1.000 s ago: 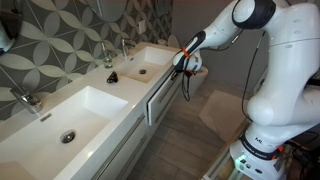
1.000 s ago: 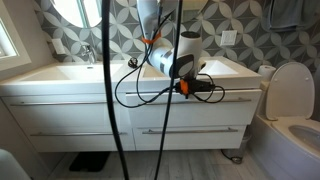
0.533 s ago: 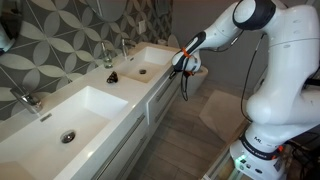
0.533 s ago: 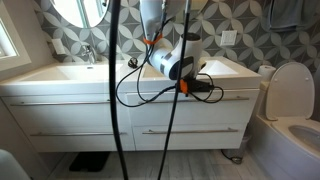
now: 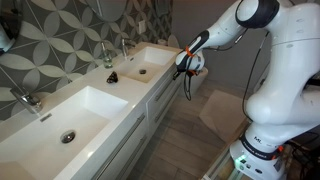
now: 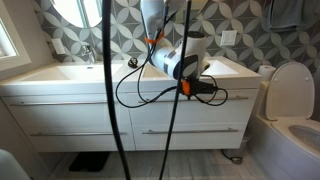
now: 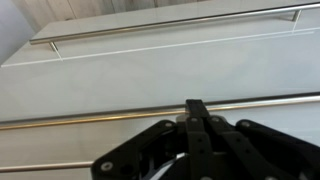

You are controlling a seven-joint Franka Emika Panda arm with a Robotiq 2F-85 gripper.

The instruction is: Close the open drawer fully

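The white vanity drawer (image 5: 163,88) under the far sink now still stands out from the other drawer fronts, and its inside is hidden. In an exterior view its front (image 6: 190,108) is the top right panel. My gripper (image 5: 186,66) (image 6: 216,89) is shut and empty, with its fingertips at the top edge of that front. It also shows in an exterior view. In the wrist view the closed black fingers (image 7: 197,108) point at the white panel (image 7: 150,75), right by a long metal rail.
The double vanity has two sinks (image 5: 80,108) with faucets. A toilet (image 6: 288,100) stands beside the vanity. Black cables (image 6: 135,90) hang in front of the drawers. More white drawer fronts (image 6: 70,115) lie to the side and below. Wood floor (image 5: 190,135) lies in front.
The drawer front stood out from the vanity one second ago and has slid in part of the way. My gripper has moved in with it, staying shut.
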